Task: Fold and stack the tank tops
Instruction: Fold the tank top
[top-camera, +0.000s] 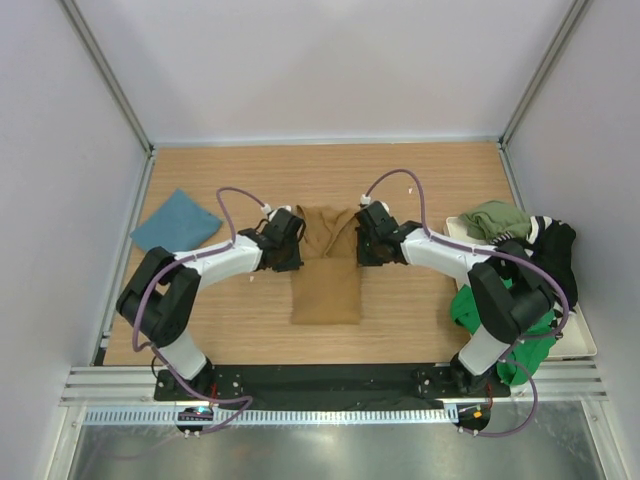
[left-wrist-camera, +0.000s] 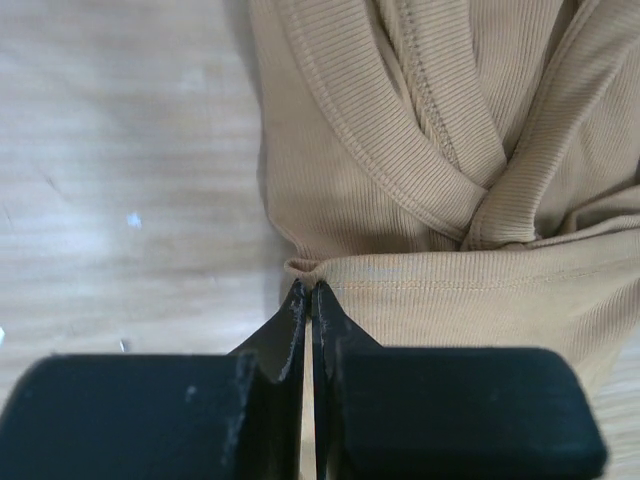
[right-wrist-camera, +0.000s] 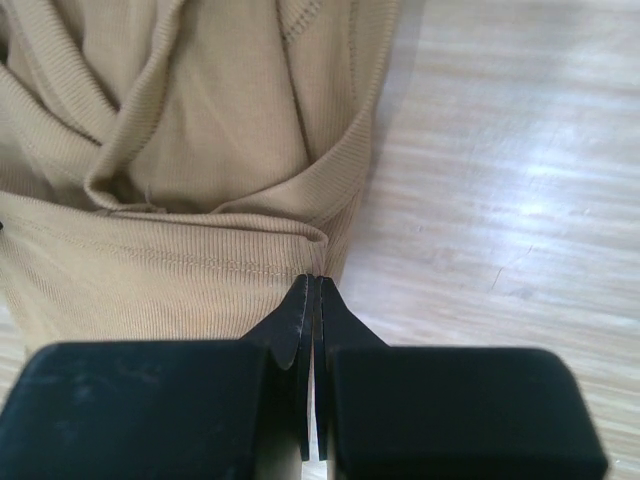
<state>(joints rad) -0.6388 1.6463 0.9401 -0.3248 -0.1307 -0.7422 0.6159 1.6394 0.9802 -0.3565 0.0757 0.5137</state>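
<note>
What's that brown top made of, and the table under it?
The tan tank top looks like soft ribbed knit cloth, maybe cotton: it has fine ribs, stitched hems and floppy folds. The table looks like smooth wood or wood-look laminate, with pale grain lines and a slight sheen.

Desk (top-camera: 420, 175): light wood-grain top, pale panels along its left, far and right edges.

Centre: tan tank top (top-camera: 325, 275) lies flat on the wood, folded into a narrow strip running far to near. The straps are bunched at the far end.

Left edge: teal tank top (top-camera: 176, 222), a flat folded square lying askew, well apart from the tan one.

Right edge: white tray (top-camera: 585, 345) holding a loose heap of olive cloth (top-camera: 490, 218), black cloth (top-camera: 555, 250) and green cloth (top-camera: 470, 305).

Small white fleck (left-wrist-camera: 133, 219) on bare wood, left of the tan top.
</note>
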